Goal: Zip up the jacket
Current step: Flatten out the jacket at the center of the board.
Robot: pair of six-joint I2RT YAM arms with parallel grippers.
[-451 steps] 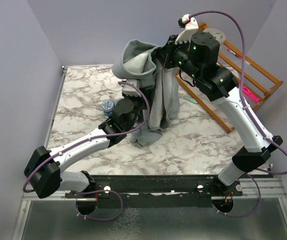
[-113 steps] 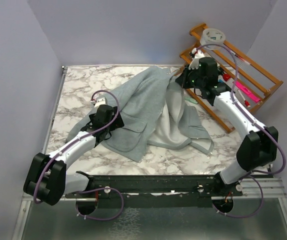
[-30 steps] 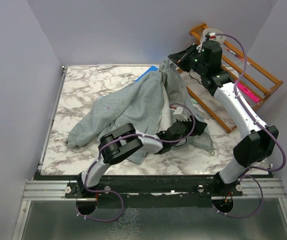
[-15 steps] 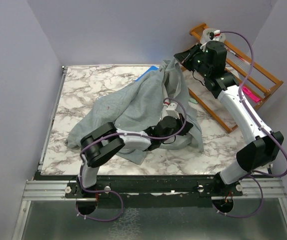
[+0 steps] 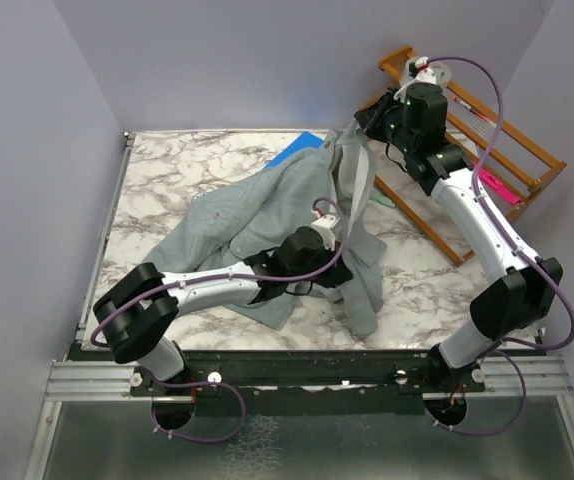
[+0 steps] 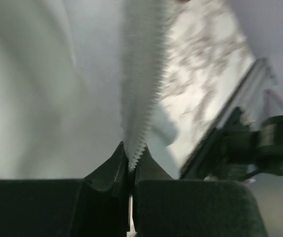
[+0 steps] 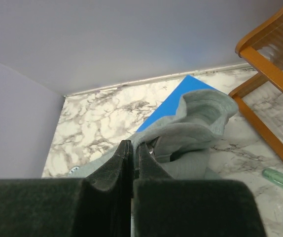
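- Nearest, the left gripper (image 6: 130,162) has its jaws pressed together on the bare edge of the zipper tape (image 6: 139,74), with the tips only. I judge that the thin tape may slip out if the arm pulls along the teeth, because the bite is so shallow.
- The left arm lies low over the surface (image 5: 157,180). It goes from its base at 7 o'clock to the centre, with the wrist aimed at about 2 o'clock.
- In the middle, the jacket (image 5: 257,200) is open and crumpled. It spreads from the centre to 9 o'clock, and one front edge is drawn up toward 1 o'clock. With such folds, I think the two zipper halves may not line up.
- Farthest, the right gripper (image 7: 131,148) has its jaws closed on the upper edge of the jacket, above the blue pad (image 7: 181,94). A hard pull could drag the cloth against the wooden rack (image 7: 267,28) close by at 1 o'clock.
- The right arm reaches from 5 o'clock up to 1 o'clock, with the wrist turned toward 9 o'clock.
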